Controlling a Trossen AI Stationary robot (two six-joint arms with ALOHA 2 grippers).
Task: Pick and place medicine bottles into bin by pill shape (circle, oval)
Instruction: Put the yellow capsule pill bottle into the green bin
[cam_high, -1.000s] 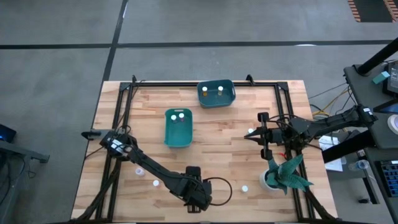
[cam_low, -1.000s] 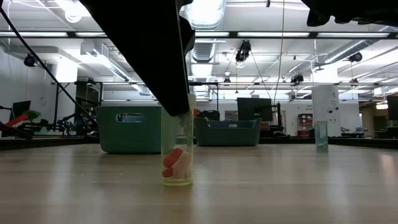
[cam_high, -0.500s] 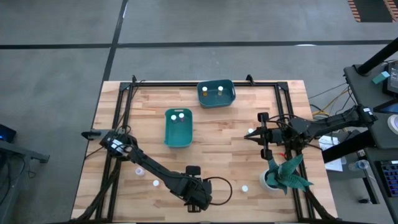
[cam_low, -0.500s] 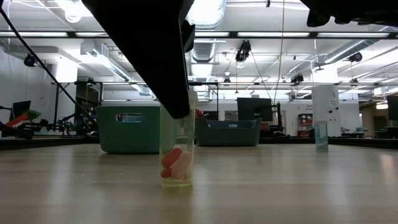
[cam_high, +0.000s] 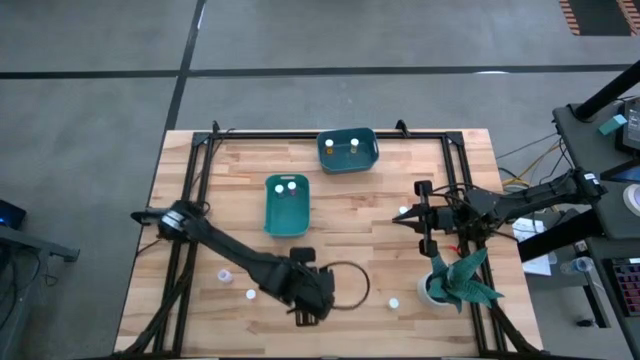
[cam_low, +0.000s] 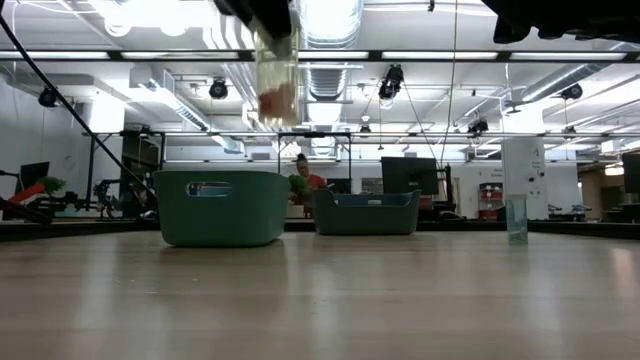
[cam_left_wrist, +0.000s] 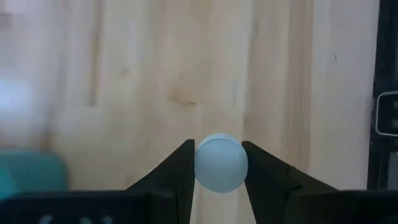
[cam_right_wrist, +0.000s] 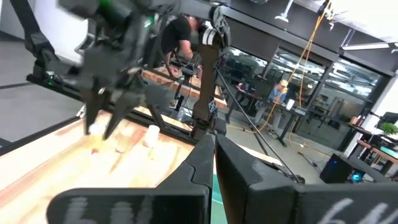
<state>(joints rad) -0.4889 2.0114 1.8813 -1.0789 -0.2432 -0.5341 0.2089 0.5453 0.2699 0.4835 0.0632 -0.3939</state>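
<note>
My left gripper (cam_high: 305, 292) is over the table's near middle, shut on a small clear medicine bottle (cam_low: 277, 85) with a pale cap (cam_left_wrist: 221, 165) and orange and pink pills inside. My right gripper (cam_high: 400, 218) is shut and empty at the table's right, beside a standing bottle (cam_high: 404, 211). Two teal bins (cam_high: 287, 222) (cam_high: 347, 162) each hold two bottles. More bottles stand on their bases at the near left (cam_high: 224, 274) (cam_high: 250, 294) and near right (cam_high: 394, 302). My left gripper pinches the bottle's top between its two fingers (cam_left_wrist: 180, 165), one on each side of the round cap (cam_left_wrist: 221, 180). The fingers come from above, pointing down. The bottle hangs upright below them, lifted well clear of the table (cam_low: 320, 300).
A teal-leaved plant in a white pot (cam_high: 458, 280) stands at the near right, close under my right arm. A black frame (cam_high: 190, 180) runs along the table's left, far and right edges. Bare wood lies between the bins and my left gripper.
My left gripper has gone up and a little toward the far edge, having closed on the bottle. The bottle, which stood on the table, is now lifted clear, still upright.
</note>
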